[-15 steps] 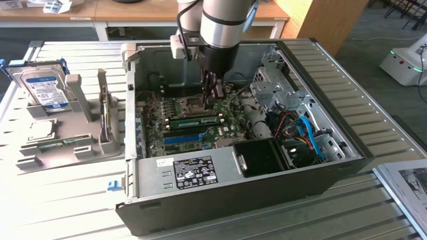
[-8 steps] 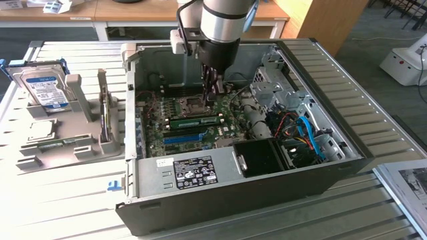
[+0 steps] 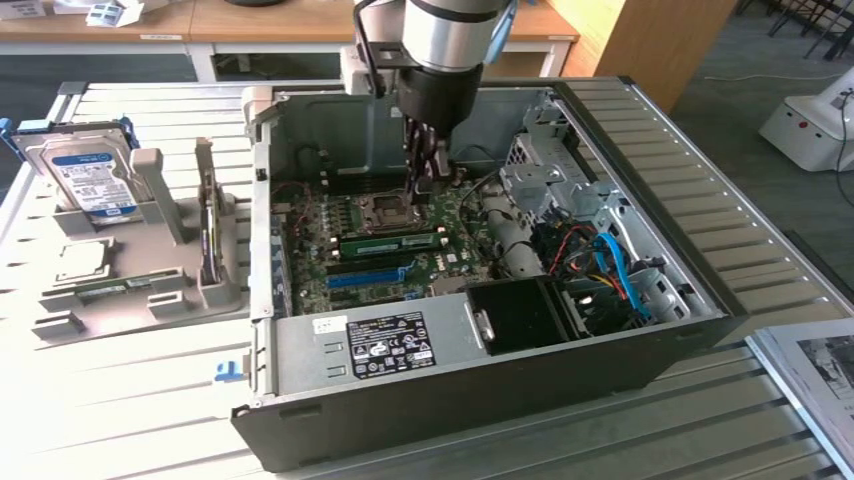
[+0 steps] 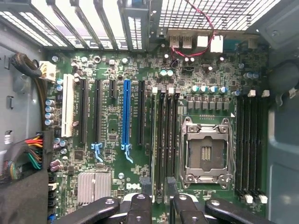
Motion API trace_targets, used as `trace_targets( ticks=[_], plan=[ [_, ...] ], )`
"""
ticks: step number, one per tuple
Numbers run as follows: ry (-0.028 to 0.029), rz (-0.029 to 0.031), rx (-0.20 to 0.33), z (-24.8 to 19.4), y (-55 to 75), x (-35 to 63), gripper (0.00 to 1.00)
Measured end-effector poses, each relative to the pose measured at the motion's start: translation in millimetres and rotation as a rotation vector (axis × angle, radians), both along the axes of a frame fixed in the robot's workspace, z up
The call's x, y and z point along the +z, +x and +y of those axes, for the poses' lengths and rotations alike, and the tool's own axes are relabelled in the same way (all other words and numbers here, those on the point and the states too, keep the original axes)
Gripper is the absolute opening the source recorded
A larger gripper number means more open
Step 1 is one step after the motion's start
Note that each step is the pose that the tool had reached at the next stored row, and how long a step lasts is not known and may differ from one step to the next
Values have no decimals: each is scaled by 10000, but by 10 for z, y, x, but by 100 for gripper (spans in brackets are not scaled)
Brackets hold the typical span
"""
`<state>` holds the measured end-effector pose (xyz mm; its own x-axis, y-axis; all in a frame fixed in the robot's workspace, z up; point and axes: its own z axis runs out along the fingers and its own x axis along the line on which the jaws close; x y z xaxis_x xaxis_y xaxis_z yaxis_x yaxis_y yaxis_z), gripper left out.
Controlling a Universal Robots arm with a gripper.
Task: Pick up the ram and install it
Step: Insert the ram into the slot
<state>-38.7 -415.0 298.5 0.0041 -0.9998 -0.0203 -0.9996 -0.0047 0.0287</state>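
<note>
**Strong light outside the case, soft shade inside it.**
In the exterior view the table [image 3: 107,400] at the lower left of the frame is washed out almost to white, and the hard drive [image 3: 91,180] glares. The inside of the computer case [image 3: 467,420] lies in shadow. In the wrist view light burns through the rear grille [image 4: 210,11], the motherboard [image 4: 117,140] is evenly lit, and the gripper [image 4: 157,205] stays dark.
</note>
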Motion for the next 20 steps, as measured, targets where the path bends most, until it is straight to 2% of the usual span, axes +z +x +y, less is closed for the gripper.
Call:
trace_targets(
  ticks=[20],
  plan=[
    [0, 0, 0, 0, 0, 278, 25]
  ],
)
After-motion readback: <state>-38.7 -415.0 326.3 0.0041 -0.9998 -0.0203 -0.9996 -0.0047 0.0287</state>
